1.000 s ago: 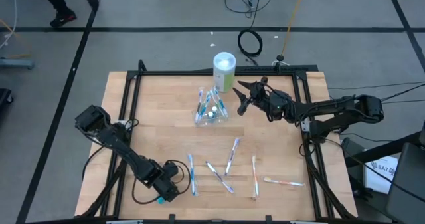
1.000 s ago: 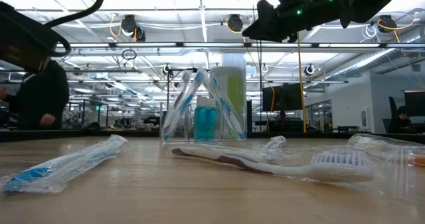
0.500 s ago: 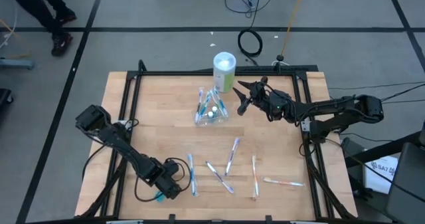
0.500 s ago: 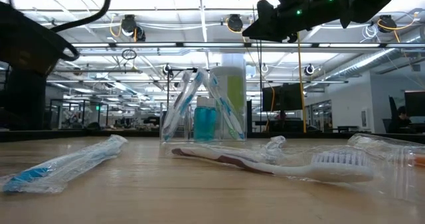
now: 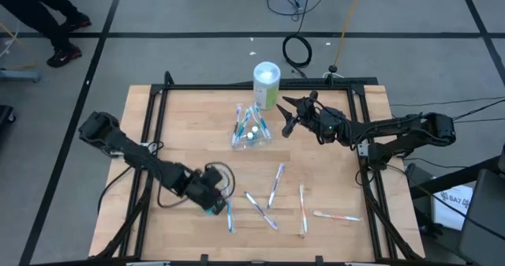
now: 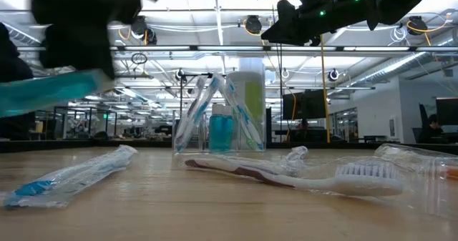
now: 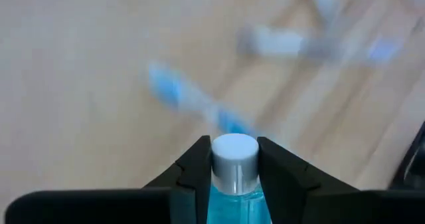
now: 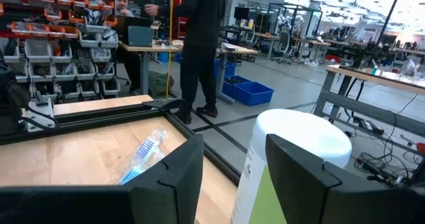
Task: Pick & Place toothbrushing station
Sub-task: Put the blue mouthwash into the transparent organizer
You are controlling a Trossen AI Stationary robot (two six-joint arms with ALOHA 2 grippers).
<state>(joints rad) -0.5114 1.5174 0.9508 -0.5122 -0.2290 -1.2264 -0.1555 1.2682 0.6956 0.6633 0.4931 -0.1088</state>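
A clear plastic cup (image 5: 251,133) stands at the table's far middle with several wrapped toothbrushes and blue tubes upright in it; it also shows in the low view (image 6: 218,130). Several wrapped toothbrushes (image 5: 275,185) lie flat on the near half of the table. My left gripper (image 5: 210,200) hovers over the table's near left and is shut on a small blue white-capped tube (image 7: 234,159). My right gripper (image 5: 288,118) is open and empty, raised just right of the cup and close to the white-and-green canister (image 5: 266,83). My left gripper pinches the blue tube between its two fingers (image 7: 196,165), by its white cap (image 7: 234,148). The tube lies across the fingers, cap between the tips and body reaching back under the gripper. In the low view the tube (image 6: 50,92) is lifted clear of the table, about level.
A black frame (image 5: 237,86) runs along the table's edges. The canister (image 8: 292,164) stands just behind the cup. Bare wood lies between the cup and the loose toothbrushes. A person walks on the floor beyond the far left corner (image 5: 47,13).
My left gripper has gone from the table's near left edge toward the right and far side, over the loose toothbrushes, carrying the blue tube, which now shows lifted clear in the low view. My right gripper has kept still.
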